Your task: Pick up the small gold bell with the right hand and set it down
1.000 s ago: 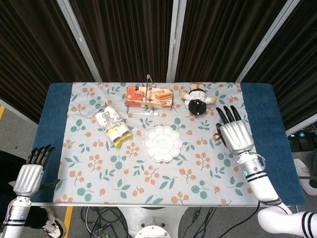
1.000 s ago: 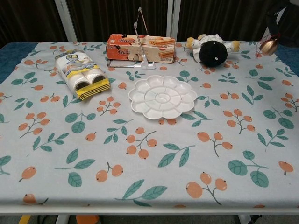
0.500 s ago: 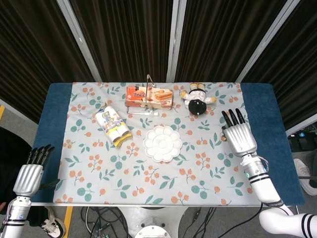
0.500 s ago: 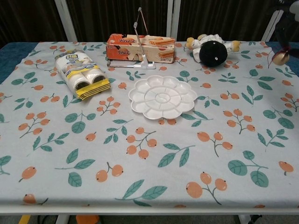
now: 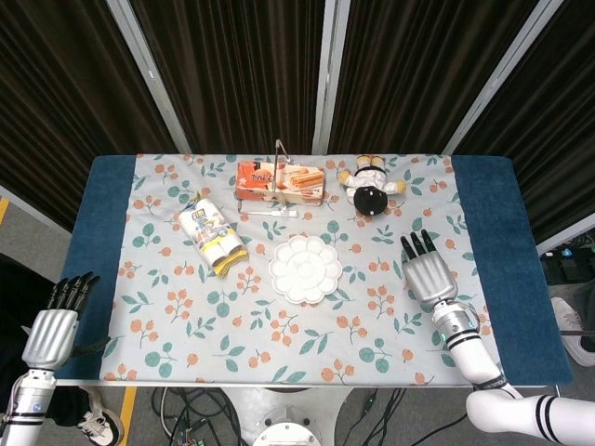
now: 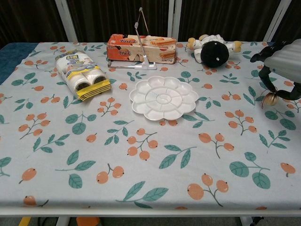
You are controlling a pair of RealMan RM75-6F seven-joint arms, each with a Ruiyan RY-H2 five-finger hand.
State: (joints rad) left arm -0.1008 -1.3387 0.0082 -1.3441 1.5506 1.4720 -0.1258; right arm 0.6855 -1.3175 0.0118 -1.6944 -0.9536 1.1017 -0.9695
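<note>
Right hand [image 6: 282, 59], ribbed silver back with black fingers, hangs over the tabletop's [image 5: 493, 242] right side, pinching the small gold bell [image 6: 270, 98] under its curled fingertips. Bell is round, shiny metal; it seems just above the floral cloth [image 6: 155, 160], contact hard to judge. In the head view the bell is hidden beneath the hand. Left hand [image 5: 54, 327] sits off the near-left corner, fingers loosely together, empty, arm cut off. White flower-shaped palette [image 6: 163, 98] lies mid-cloth.

right hand [image 5: 427, 278] over floral tablecloth [image 5: 186, 307], white palette [image 5: 306, 268] centre
</note>
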